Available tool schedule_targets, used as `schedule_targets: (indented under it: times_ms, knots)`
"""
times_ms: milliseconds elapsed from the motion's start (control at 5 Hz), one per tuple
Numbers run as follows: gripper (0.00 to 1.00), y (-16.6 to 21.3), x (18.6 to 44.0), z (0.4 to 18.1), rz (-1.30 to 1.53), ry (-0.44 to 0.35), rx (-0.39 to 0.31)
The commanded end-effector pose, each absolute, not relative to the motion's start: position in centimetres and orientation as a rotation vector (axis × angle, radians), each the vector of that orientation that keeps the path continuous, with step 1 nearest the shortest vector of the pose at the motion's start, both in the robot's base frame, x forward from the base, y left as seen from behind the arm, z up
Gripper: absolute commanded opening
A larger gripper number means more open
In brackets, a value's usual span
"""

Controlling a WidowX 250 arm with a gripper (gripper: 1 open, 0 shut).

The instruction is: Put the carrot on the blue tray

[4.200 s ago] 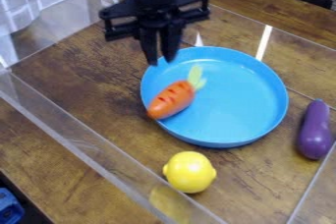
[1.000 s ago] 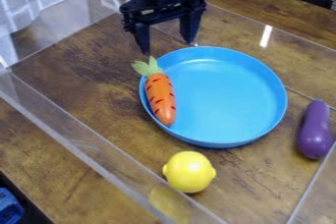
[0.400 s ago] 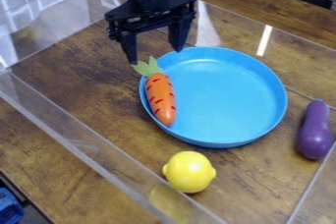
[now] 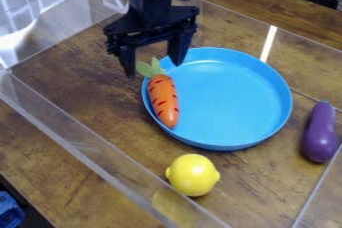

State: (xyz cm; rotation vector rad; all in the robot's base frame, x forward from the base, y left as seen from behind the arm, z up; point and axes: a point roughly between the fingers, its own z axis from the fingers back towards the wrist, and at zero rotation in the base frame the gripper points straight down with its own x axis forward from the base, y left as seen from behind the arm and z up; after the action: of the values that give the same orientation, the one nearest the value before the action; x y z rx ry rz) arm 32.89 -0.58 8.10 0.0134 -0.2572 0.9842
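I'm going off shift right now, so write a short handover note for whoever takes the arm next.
Claw: open, nothing held, hovering at the far left of the tray, close to the leafy end of the carrot.
Carrot: along the left edge of the blue tray, leafy top at the rim, tip toward the near side.
Others: lemon on the near side, outside the tray; eggplant to the right of it.
Done: the carrot looks to be on the tray, though right at its edge.
Left: probably just check that it sits inside the rim, nudge it inward if not, then clear the arm.
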Motion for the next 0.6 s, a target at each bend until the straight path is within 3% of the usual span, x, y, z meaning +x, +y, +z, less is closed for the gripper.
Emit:
schedule_targets:
  times_ms: [0,200,400]
  knots:
    - [1.00,-1.1,32.8,7.7,0.999,-0.301,0.016]
    - [1.00,-0.7,33.5,5.5,1.019,-0.299,0.029]
    - [0.00,-0.4,34.4,3.8,1.042,-0.304,0.047]
